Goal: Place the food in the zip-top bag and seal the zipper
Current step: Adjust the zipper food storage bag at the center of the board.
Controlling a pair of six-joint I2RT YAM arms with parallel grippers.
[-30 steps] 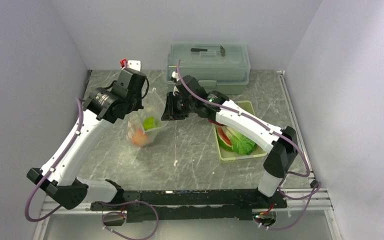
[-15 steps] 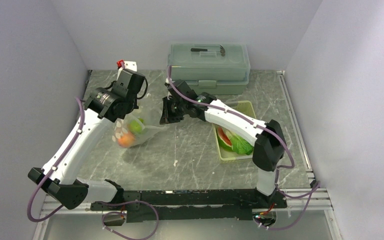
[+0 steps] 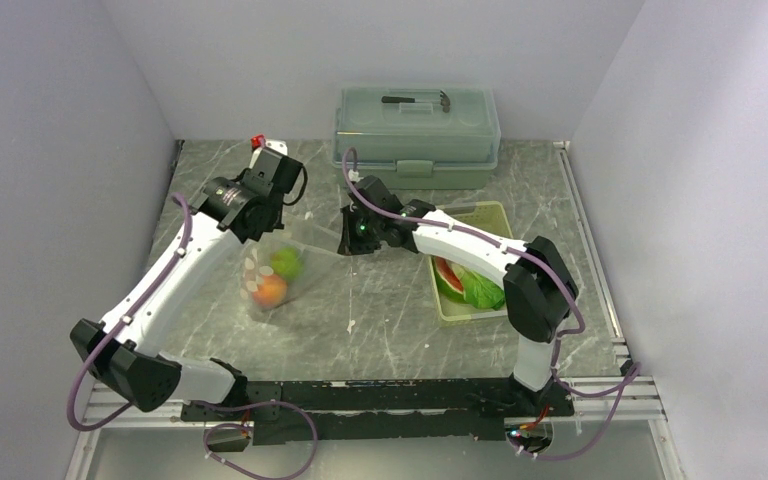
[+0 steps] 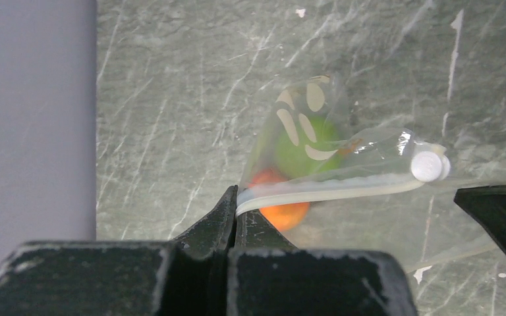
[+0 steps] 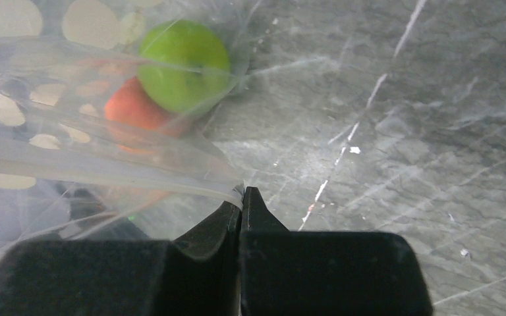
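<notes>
The clear zip-top bag [image 3: 282,268] with white dots hangs between both grippers above the table. It holds a green fruit [image 3: 286,263] and an orange-red fruit [image 3: 270,291]. My left gripper [image 3: 278,213] is shut on one end of the zipper strip [image 4: 323,189], which carries a white slider [image 4: 429,166]. My right gripper [image 3: 345,243] is shut on the other end of the bag's mouth [image 5: 234,191]. The green fruit [image 5: 183,64] and orange-red fruit [image 5: 135,113] show through the plastic in the right wrist view. A watermelon slice [image 3: 449,274] and lettuce [image 3: 482,289] lie in the tray.
A pale yellow-green tray [image 3: 490,212] sits right of centre under my right arm. A lidded grey-green box [image 3: 417,125] stands at the back wall. A small white and red thing [image 3: 259,141] sits on top of my left gripper. White specks dot the table.
The bag with its two fruits has swung toward the front and right. My left gripper moved lower. My right gripper dropped lower and closed on the bag's mouth.
</notes>
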